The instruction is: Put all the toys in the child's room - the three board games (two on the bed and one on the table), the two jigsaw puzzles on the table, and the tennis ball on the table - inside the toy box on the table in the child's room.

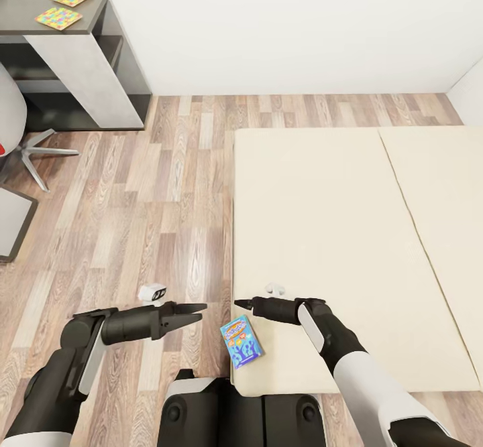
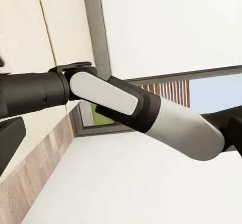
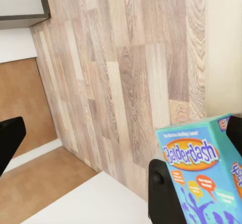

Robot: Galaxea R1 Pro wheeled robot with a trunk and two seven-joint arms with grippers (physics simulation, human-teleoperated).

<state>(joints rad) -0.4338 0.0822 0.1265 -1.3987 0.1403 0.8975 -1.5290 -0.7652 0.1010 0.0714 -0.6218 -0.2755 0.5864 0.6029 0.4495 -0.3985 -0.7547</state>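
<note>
A: Nearest the head camera is the robot's own dark base (image 1: pixel 235 410), with both arms reaching forward from it. Start at the left.

B: The left gripper (image 1: pixel 191 313) hangs over the wood floor (image 1: pixel 134 219), fingers parted a little around nothing. It appears parked clear of the work. Far off at upper left, the two jigsaw puzzles (image 1: pixel 64 8) lie flat on the dark corner of the table (image 1: pixel 27 25), well apart from everything else.

A: And the centre?

B: The blue board game (image 1: pixel 242 342) lies flat at the near corner of the bed (image 1: pixel 349 232), overhanging its edge toward the floor. That overhang likely gives a finger room to pass beneath the box.

A: Right arm state?

B: The right gripper (image 1: pixel 243 304) points left, just beyond the box. In the right wrist view the board game (image 3: pixel 206 178) sits close against one dark finger (image 3: pixel 166 194), but whether the jaws are wide or clamped on it, I cannot tell.

A: Judgement?

B: Approach or early grasp; the game is not yet lifted.
</note>
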